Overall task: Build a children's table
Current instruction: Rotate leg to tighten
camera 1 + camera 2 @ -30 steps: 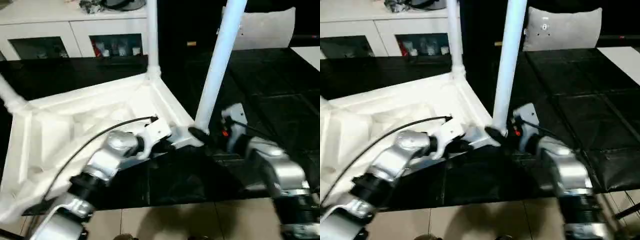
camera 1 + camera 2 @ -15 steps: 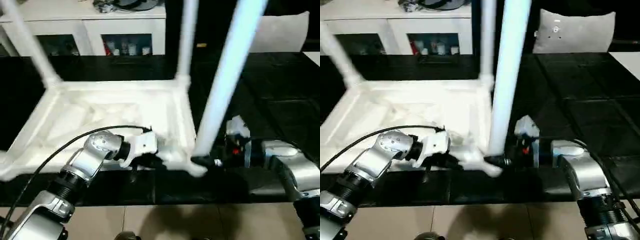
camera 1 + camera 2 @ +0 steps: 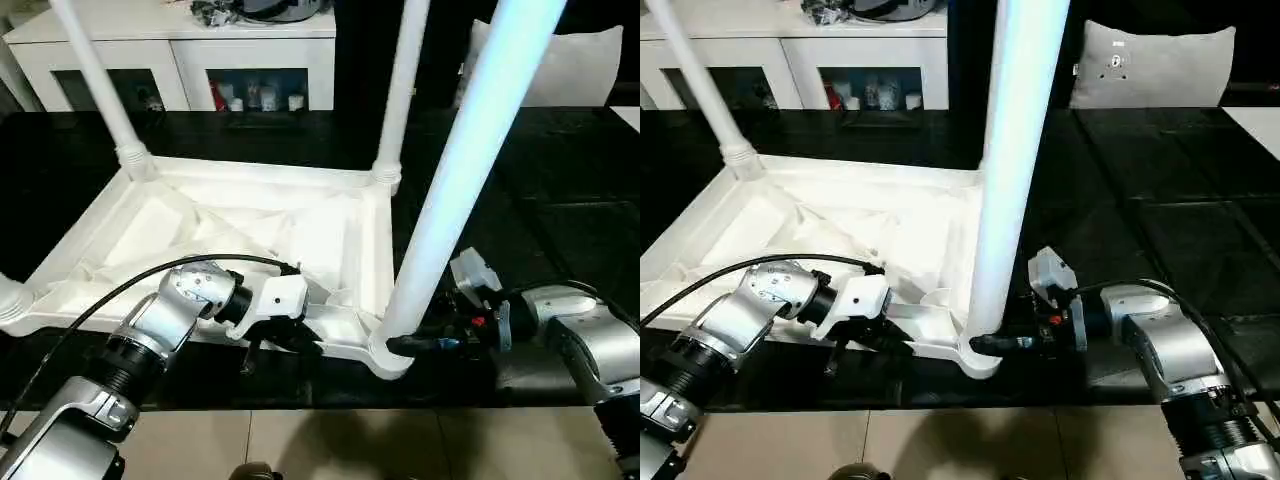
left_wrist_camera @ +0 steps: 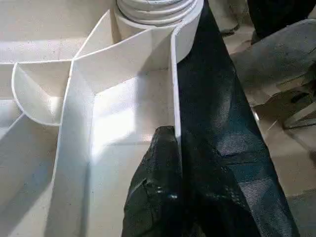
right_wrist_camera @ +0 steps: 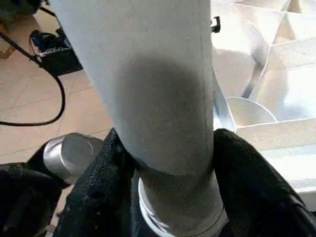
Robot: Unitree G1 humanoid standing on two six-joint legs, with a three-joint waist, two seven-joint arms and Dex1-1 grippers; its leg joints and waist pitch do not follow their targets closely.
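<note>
The children's table lies upside down on the black surface, its ribbed white top (image 3: 250,225) facing up. Four white legs stand in corner sockets: far left (image 3: 100,85), far right (image 3: 402,90), near left and near right (image 3: 455,190). My right gripper (image 3: 982,345) is shut on the base of the near right leg (image 5: 158,98), a black finger (image 5: 247,182) on each side, just above the socket. Along the near rim (image 4: 174,89) of the top, my left gripper (image 3: 285,340) is shut on the thin wall, one finger (image 4: 158,173) inside it.
A long white cabinet (image 3: 180,50) with glass-fronted openings runs along the back. A white cushion (image 3: 1150,65) leans at the back right. Tan floor tiles (image 3: 330,440) begin right below the near edge of the black surface (image 3: 560,200). A black cable (image 3: 110,300) loops over my left forearm.
The whole view has swung, so the table now sits squarer in the picture. My right gripper's fingers have drawn in around the leg's base. The left grip on the rim is unchanged.
</note>
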